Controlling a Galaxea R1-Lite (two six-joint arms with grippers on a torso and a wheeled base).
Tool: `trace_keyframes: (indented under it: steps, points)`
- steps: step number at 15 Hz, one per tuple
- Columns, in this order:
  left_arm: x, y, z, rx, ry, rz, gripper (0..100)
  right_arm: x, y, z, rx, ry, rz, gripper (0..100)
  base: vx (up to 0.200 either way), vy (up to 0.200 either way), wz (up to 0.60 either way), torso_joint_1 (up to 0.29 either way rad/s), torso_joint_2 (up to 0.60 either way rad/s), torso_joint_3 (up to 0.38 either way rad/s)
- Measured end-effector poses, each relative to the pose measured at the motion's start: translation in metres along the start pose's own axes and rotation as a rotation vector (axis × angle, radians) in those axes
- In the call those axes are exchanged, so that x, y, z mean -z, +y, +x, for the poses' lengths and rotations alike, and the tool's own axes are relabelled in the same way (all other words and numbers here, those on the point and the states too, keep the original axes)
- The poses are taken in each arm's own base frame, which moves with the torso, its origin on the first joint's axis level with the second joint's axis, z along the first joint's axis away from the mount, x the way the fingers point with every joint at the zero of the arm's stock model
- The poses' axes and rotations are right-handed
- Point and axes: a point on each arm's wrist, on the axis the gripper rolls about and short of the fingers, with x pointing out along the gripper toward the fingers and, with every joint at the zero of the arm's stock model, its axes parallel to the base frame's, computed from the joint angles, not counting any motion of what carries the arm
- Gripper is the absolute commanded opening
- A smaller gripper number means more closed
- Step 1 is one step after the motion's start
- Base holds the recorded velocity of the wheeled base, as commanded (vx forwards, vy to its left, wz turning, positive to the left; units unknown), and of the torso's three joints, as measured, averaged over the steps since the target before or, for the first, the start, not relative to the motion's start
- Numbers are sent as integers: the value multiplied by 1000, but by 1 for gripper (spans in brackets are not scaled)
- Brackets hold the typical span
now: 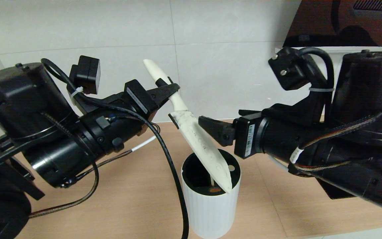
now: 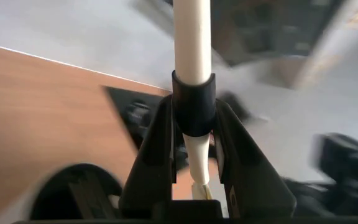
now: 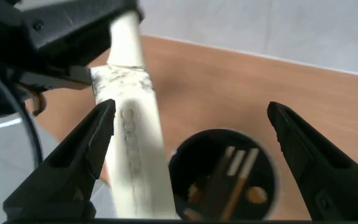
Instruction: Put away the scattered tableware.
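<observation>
Knife [image 1: 196, 139] looks light, stiff and sharp; left pincer [image 1: 170, 90] grips its handle, right pincer [image 3: 191, 112] is spread wide.

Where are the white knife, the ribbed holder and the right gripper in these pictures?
knife [image 1: 200, 141], head view, middle of the blade.
holder [image 1: 211, 209], head view, its ribbed outer wall.
right gripper [image 3: 191, 112], right wrist view, midway between its open fingers.

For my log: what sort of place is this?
Probably a kitchen: a wooden counter against a tiled wall, and a knife held over a utensil holder.
</observation>
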Motion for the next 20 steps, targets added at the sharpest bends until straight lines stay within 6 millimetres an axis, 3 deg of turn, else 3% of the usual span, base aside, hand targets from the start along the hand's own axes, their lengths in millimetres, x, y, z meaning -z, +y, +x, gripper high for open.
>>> trace_keyframes:
  steps: [4,8,16,20]
  points:
    - [-16,-16,4,-69,-4,83,0,-14,-31,-8,87,-44,10,100,0,0,0,0,0,0]
    - [-28,-28,3,-104,-28,279,0,-18,-44,-10,130,-61,13,100,0,0,0,0,0,0]
    - [3,-48,8,-406,-201,517,0,-19,-47,-10,142,-63,8,100,0,0,0,0,0,0]
    - [17,-64,17,-365,-318,632,0,-18,-48,-12,142,-62,7,100,0,0,0,0,0,0]
